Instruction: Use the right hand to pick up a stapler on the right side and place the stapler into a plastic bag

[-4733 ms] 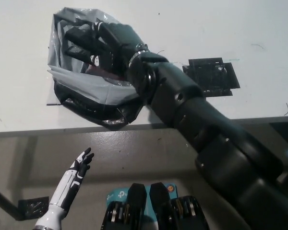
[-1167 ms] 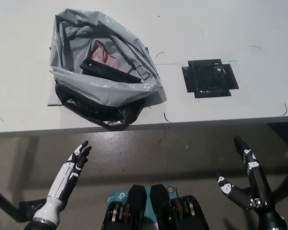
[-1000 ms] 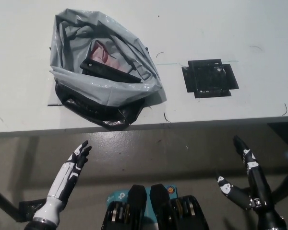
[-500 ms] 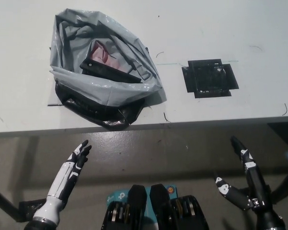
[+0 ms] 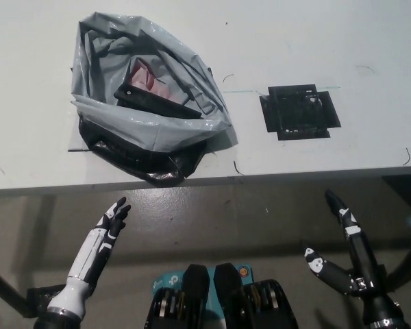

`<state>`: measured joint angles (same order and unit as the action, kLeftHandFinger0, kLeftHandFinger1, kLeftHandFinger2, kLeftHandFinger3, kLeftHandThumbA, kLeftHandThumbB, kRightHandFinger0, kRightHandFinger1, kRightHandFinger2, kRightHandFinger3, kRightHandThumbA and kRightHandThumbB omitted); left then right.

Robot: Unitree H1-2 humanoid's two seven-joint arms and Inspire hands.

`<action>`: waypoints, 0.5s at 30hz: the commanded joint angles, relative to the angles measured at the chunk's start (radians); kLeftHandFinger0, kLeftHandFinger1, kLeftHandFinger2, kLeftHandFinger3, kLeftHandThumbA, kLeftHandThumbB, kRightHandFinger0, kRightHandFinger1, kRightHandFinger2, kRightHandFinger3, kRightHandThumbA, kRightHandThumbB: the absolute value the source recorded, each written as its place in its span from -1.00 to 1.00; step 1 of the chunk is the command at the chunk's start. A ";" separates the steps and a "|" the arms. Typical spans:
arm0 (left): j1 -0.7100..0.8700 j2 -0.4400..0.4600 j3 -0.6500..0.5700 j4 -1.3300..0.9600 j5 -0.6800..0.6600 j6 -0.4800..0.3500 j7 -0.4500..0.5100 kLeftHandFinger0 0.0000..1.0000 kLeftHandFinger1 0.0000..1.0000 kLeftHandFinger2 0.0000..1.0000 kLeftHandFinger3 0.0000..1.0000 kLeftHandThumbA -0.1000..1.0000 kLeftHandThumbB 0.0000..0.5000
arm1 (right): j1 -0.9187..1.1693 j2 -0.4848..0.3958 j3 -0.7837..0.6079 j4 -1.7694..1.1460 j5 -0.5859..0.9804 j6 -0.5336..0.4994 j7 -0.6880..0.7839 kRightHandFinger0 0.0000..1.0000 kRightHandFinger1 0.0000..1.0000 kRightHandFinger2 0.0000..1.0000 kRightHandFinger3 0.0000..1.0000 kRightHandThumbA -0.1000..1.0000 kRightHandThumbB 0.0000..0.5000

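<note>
The black stapler (image 5: pixel 156 100) lies inside the open grey plastic bag (image 5: pixel 144 92) at the table's left, over something pink. My black right hand (image 5: pixel 348 259) hangs below the table's front edge at the lower right, open and empty, fingers spread. My white left hand (image 5: pixel 101 247) rests at the lower left, also below the table edge, open with straight fingers. Both hands are well apart from the bag.
A black taped square (image 5: pixel 299 112) marks the white table (image 5: pixel 329 48) right of the bag. The table's front edge (image 5: pixel 274 177) runs across the middle of the view, with grey floor below it.
My right arm has pulled out of the bag, leaving the stapler inside, and dropped below the table edge. In the last second the right hand has only drifted slightly left and up.
</note>
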<state>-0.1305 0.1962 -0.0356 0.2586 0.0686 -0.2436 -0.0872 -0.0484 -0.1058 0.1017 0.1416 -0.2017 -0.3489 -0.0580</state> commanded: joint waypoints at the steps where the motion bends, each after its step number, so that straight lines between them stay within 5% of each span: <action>1: -0.015 0.012 0.010 -0.026 -0.006 -0.001 -0.004 1.00 1.00 1.00 1.00 1.00 1.00 | -0.011 -0.007 0.007 -0.020 -0.023 -0.045 0.005 0.94 1.00 1.00 1.00 0.31 0.04; 15: -0.014 0.009 0.008 -0.033 -0.008 0.011 -0.006 1.00 1.00 1.00 1.00 1.00 1.00 | -0.006 -0.010 0.005 -0.016 -0.037 -0.055 0.000 0.91 1.00 1.00 1.00 0.30 0.01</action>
<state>-0.1304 0.1960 -0.0359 0.2584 0.0673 -0.2368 -0.0873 -0.0474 -0.1072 0.1033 0.1416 -0.2244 -0.3490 -0.0583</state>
